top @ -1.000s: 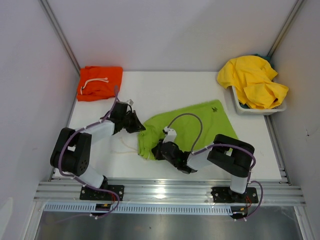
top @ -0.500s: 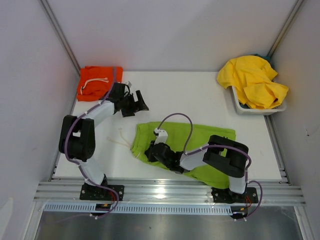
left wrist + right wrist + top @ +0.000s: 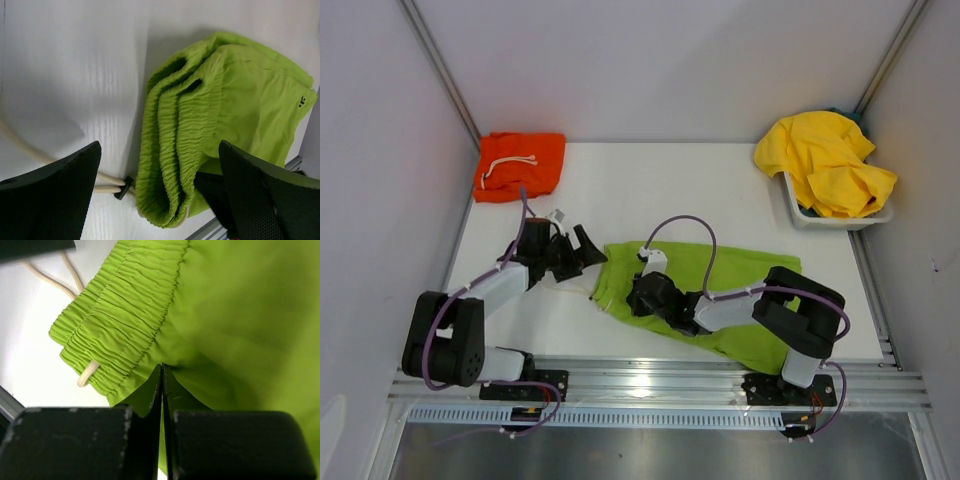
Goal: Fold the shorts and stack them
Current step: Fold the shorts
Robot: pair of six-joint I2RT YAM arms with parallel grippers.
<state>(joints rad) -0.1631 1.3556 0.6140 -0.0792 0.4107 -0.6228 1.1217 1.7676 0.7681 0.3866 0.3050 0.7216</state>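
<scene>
The lime green shorts (image 3: 745, 290) lie folded near the table's front, their gathered waistband (image 3: 175, 150) pointing left. My left gripper (image 3: 590, 250) hangs open just left of that waistband, touching nothing; in its wrist view (image 3: 160, 200) the waistband lies between the spread fingers (image 3: 55, 195). My right gripper (image 3: 638, 298) is shut on the green fabric just behind the waistband (image 3: 162, 372). The white drawstring (image 3: 102, 184) trails left across the table. The orange shorts (image 3: 520, 165) lie folded at the back left corner. Yellow shorts (image 3: 825, 160) are heaped in a bin.
A white bin (image 3: 802, 217) with the yellow heap stands at the back right against the wall. White walls close in the table (image 3: 670, 190) on three sides. A metal rail (image 3: 650, 385) runs along the front edge by the arm bases.
My left gripper has opened, let go of the green waistband, swung back toward the orange shorts and returned. The green shorts went from spread toward the back right to folded near the front.
</scene>
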